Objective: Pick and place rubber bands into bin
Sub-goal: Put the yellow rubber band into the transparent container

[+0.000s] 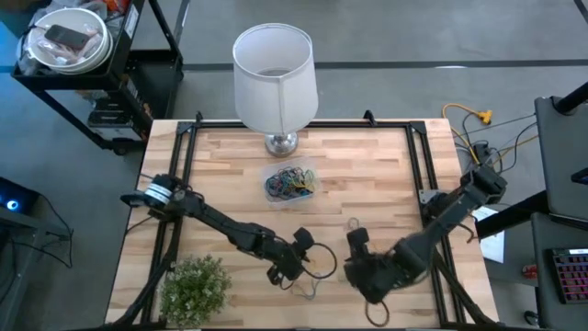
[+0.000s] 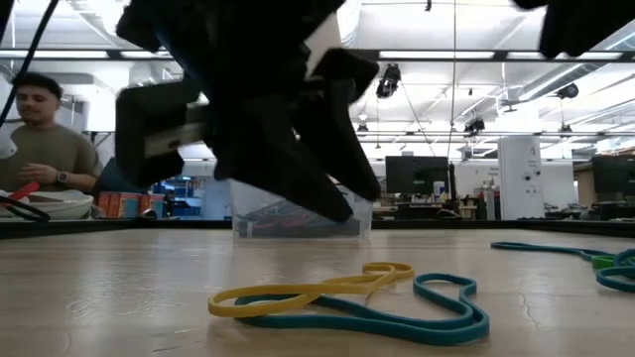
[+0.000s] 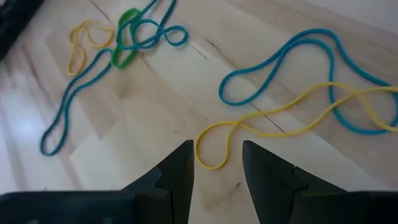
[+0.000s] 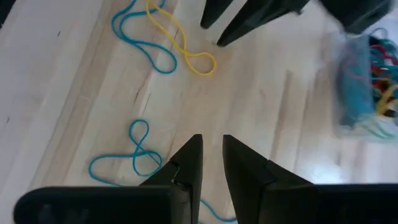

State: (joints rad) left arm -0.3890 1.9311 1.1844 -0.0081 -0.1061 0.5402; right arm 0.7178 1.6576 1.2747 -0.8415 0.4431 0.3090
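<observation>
Two dark robot arms, each ending in one two-fingered hand: left hand [image 1: 287,267], right hand [image 1: 358,267]. One wooden slatted desk [image 1: 367,175]. One small see-through plastic bin [image 1: 291,183] holding a tangle of coloured rubber bands, too many to count. One white lamp shade [image 1: 274,74] at 12 o'clock. One green leafy plant [image 1: 195,287] at 7 o'clock. Loose before the left hand: two yellow rubber bands [image 3: 292,118], three blue [image 3: 298,68], one green [image 3: 126,46].
</observation>
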